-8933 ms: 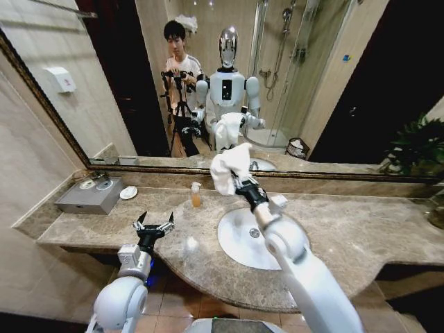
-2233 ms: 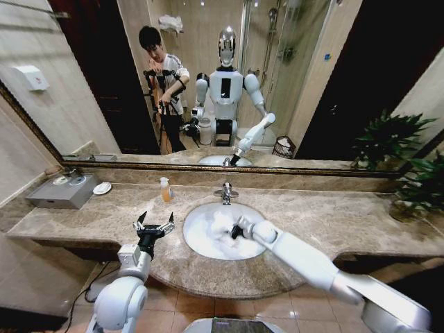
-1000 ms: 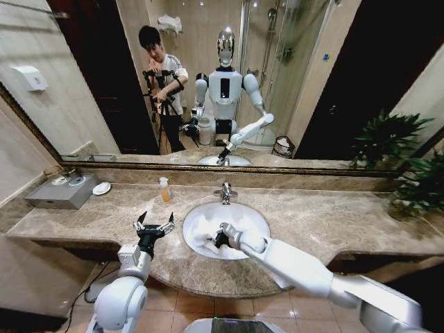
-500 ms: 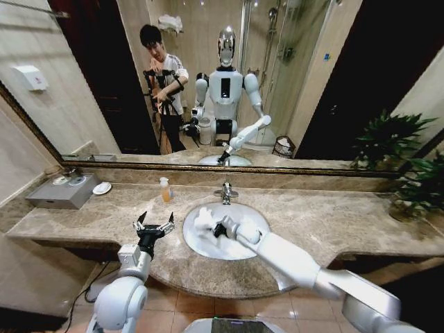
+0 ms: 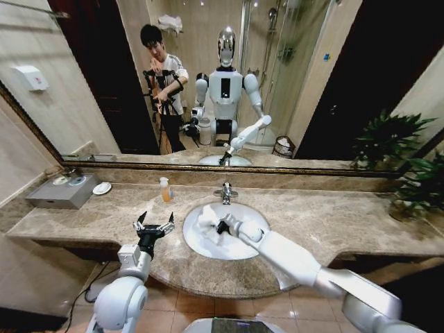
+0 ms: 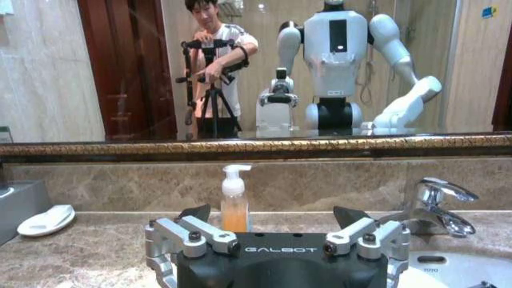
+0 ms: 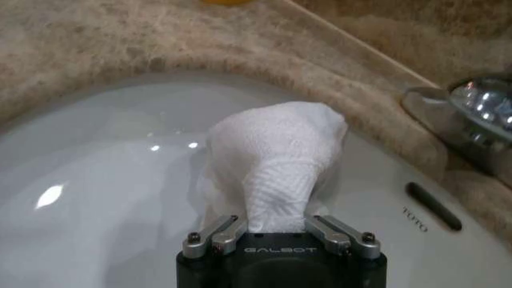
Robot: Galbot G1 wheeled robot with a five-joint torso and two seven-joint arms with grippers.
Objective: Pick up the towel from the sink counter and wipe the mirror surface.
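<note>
The white towel (image 5: 207, 218) hangs bunched in my right gripper (image 5: 223, 226), which is shut on it low inside the white basin (image 5: 208, 247) of the marble sink counter (image 5: 333, 222). In the right wrist view the towel (image 7: 276, 156) stands up from between the fingers of the right gripper (image 7: 276, 231), just above the basin wall and near the chrome tap (image 7: 472, 114). The wide mirror (image 5: 312, 83) rises behind the counter. My left gripper (image 5: 153, 227) hovers open and holding nothing over the counter's front edge, left of the basin; it is also in the left wrist view (image 6: 274, 215).
An orange soap bottle (image 5: 164, 189) stands left of the tap (image 5: 225, 192). Farther left are a small white dish (image 5: 102, 188) and a grey box (image 5: 61, 191). A leafy plant (image 5: 409, 173) sits at the counter's right end.
My right gripper has brought the towel down from the mirror into the basin. In the last second it moved a little toward the tap. The left arm has stayed still.
</note>
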